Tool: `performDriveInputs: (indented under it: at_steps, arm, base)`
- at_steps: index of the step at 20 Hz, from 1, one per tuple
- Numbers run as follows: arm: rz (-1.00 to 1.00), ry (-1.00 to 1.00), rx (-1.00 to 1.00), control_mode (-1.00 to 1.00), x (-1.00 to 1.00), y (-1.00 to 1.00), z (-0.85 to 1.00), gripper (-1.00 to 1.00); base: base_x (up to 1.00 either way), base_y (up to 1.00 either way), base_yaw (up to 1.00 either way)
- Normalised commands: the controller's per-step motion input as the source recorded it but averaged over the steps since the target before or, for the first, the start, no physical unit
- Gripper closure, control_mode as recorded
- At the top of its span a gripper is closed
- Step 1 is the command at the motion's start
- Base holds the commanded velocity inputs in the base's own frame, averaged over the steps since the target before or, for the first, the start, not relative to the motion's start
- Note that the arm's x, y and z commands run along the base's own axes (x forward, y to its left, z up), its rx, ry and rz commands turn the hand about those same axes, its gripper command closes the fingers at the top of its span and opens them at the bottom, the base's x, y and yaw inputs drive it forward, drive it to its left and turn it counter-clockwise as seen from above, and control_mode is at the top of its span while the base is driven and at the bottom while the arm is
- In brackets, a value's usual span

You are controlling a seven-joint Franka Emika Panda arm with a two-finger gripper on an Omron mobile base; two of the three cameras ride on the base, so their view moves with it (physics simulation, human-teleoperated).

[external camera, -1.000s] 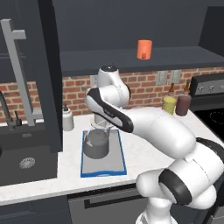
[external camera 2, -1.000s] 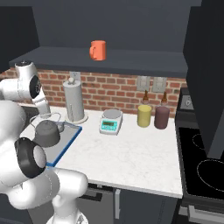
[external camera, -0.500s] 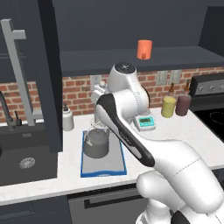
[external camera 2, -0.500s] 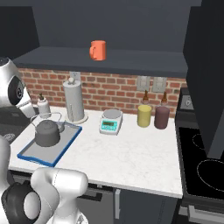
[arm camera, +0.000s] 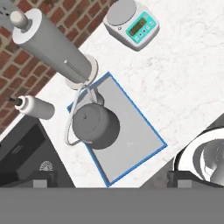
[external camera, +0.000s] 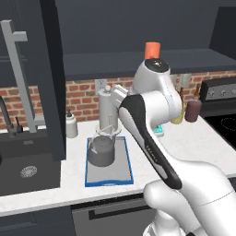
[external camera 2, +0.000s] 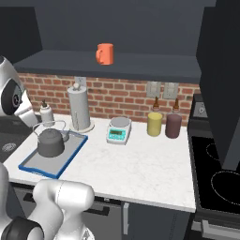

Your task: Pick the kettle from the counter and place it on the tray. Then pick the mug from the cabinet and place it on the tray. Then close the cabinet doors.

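Observation:
The dark grey kettle (external camera: 101, 151) (external camera 2: 50, 143) (arm camera: 92, 123) stands on the blue-rimmed grey tray (external camera: 115, 173) (external camera 2: 42, 164) (arm camera: 131, 140) on the white counter (external camera: 193, 143) (external camera 2: 140, 164). My gripper (arm camera: 113, 179) hangs high above the tray, looking down on it, open and holding nothing, well clear of the kettle. The orange mug (external camera: 152, 50) (external camera 2: 105, 53) sits on the cabinet's dark shelf (external camera: 106, 62) (external camera 2: 131, 65). The cabinet doors stand open: one (external camera: 50, 78) at the left with its silver bar handle (external camera: 20, 78), the other (external camera 2: 220, 79) at the right.
A grey paper-towel cylinder (external camera: 105, 108) (external camera 2: 78, 108) (arm camera: 52, 41) stands just behind the tray, with a soap bottle (external camera 2: 45, 114) beside it. A scale (external camera 2: 118, 130) (arm camera: 133, 22), a yellow jar (external camera 2: 154, 124) and a dark jar (external camera 2: 173, 125) line the brick wall. Black sink (external camera: 23, 166) left, stove (external camera 2: 215, 173) right.
My arm has lifted and swung up away from the kettle, which stays standing on the tray. The gripper has stayed open.

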Motion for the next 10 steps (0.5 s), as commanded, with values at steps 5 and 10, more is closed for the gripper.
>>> performDriveInputs:
  at_steps: [5,10]
  arm:
    - [0.11,-0.03,0.00,-1.00,-0.14,-0.41,0.04,-1.00]
    - [0.22,-0.09,-0.02,-1.00,-0.27,-0.67,0.30,-1.00]
  base:
    - [0.00,0.00,0.00]
    - [0.00,0.00,0.00]
